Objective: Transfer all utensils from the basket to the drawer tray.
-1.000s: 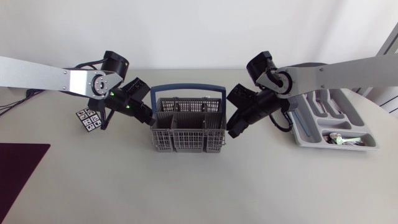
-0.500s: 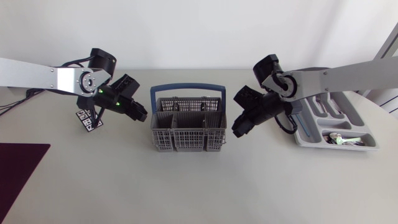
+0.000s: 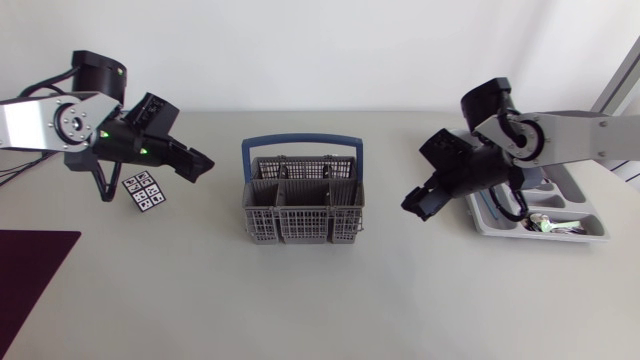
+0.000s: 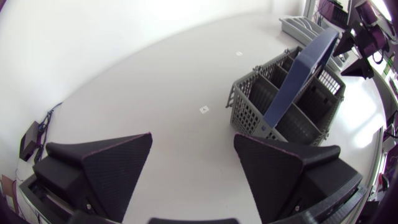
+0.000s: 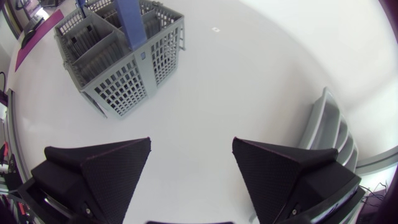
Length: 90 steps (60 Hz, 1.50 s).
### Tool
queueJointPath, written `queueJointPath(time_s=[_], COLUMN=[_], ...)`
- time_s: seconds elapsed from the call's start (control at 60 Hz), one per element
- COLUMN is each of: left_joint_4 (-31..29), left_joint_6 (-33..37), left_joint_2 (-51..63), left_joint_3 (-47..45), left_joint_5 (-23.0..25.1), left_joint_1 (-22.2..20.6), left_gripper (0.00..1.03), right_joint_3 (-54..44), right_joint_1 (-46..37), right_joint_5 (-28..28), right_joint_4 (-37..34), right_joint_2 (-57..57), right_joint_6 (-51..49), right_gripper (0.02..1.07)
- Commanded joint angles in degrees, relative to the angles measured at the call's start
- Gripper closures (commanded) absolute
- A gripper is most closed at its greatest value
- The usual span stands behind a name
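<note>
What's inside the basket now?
No utensils show in the compartments of the basket in any view. In the wrist views the blue handle covers a strip across the middle, and the mesh walls hide some cell bottoms, so those spots are unconfirmed.

Both arms have pulled away from the basket (image 3: 303,218). The left gripper (image 3: 197,166), which was against the basket's left wall a second ago, has swung left and now sits well apart from it, just short of the marker card (image 3: 145,192). The right gripper (image 3: 414,206) has left the basket's right wall and moved right, now between basket and tray (image 3: 592,238), nearer the tray.
</note>
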Motion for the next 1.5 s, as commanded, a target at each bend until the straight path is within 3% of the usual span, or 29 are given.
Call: queueJointPath(time_s=[0.0,0.2,0.45,0.65,0.783,0.883,1.0,1.233,1.483], left_joint_4=[0.7,-0.4,6.6,8.0,16.6,17.8,22.4,28.5,32.4], left_joint_6=[-3.0,-6.2,-9.9,-9.1,-9.8,-11.3,-13.3,-15.1,-19.3], left_joint_2=[-2.7,-4.6,-14.7,-18.5,-24.1,-25.9,-29.7,-38.0,-45.7], left_joint_3=[-2.0,-2.0,-8.2,-11.5,-17.5,-19.3,-23.5,-31.5,-38.8], left_joint_5=[0.0,-6.7,-7.7,-8.0,-8.0,-8.1,-11.3,-15.1,-15.4], left_joint_1=[1.3,1.8,2.4,2.0,1.9,2.3,2.4,2.0,2.7], left_gripper=[0.04,0.04,0.04,0.04,0.04,0.04,0.04,0.04,0.04], right_joint_3=[-2.2,-4.4,-8.5,-12.8,-18.1,-20.7,-23.2,-32.1,-38.9], right_joint_1=[-1.5,-5.3,-9.7,-11.3,-11.3,-11.3,-11.2,-11.3,-11.5], right_joint_5=[2.0,2.1,2.3,5.6,7.1,7.4,11.0,14.7,17.2], right_joint_4=[0.9,1.2,7.2,12.8,17.5,18.3,18.9,27.6,32.9], right_joint_2=[-3.7,-11.0,-19.5,-25.5,-31.7,-35.3,-38.3,-46.6,-54.6], right_joint_6=[1.8,2.6,5.6,6.8,7.4,8.2,9.7,9.7,9.6], right_gripper=[0.06,0.06,0.06,0.06,0.06,0.06,0.06,0.06,0.06])
